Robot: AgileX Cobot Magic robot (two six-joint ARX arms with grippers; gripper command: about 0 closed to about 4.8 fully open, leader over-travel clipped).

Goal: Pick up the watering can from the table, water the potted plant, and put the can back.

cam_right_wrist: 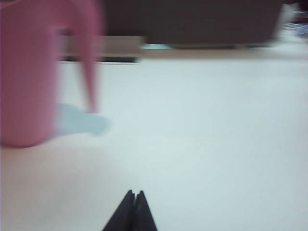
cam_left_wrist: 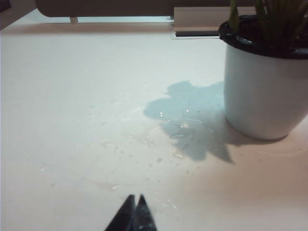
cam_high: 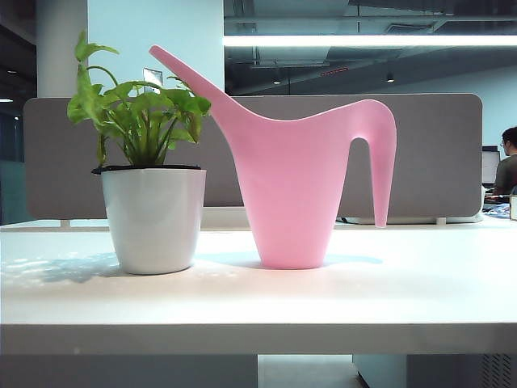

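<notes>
Pink watering can (cam_high: pixel 292 190) stands beside potted plant (cam_high: pixel 152 174); both grippers (cam_left_wrist: pixel 134 207) (cam_right_wrist: pixel 134 204) closed.

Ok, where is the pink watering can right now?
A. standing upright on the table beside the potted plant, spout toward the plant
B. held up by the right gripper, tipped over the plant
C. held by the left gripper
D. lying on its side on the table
A: the watering can stands upright on the table beside the potted plant, spout over the leaves; the left gripper and right gripper are shut and empty.

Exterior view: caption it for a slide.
Pink watering can stands upright on the white table, right of the potted plant, spout toward it.
</notes>
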